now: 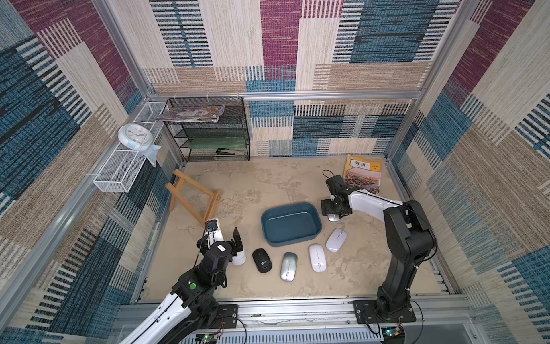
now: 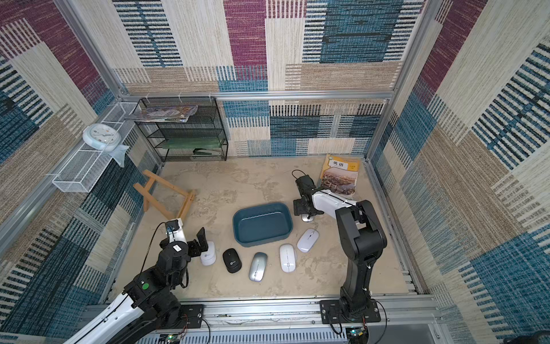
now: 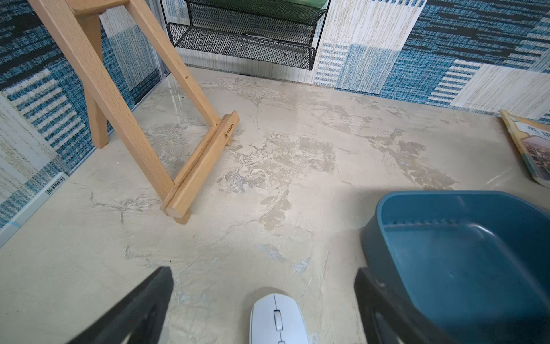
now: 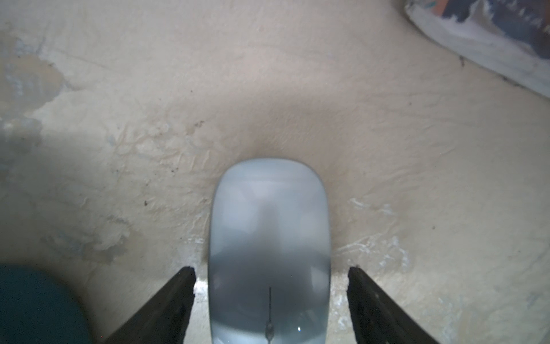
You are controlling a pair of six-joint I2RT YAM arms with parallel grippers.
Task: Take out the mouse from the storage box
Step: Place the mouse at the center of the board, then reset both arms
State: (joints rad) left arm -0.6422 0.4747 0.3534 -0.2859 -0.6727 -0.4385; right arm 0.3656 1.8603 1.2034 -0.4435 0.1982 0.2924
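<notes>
The right pincer stands open astride the glossy silver-grey mouse, long axis between its jaws, just beside the empty shallow teal-blue plastic storage box.

In both top views the right gripper covers most of the silver mouse, leaving only a sliver showing. In the right wrist view that mouse is blurred and cut by the picture's edge, the storage box is a dark smear in a corner, and the textbook is clipped. The left wrist view crops a white mouse too.
</notes>
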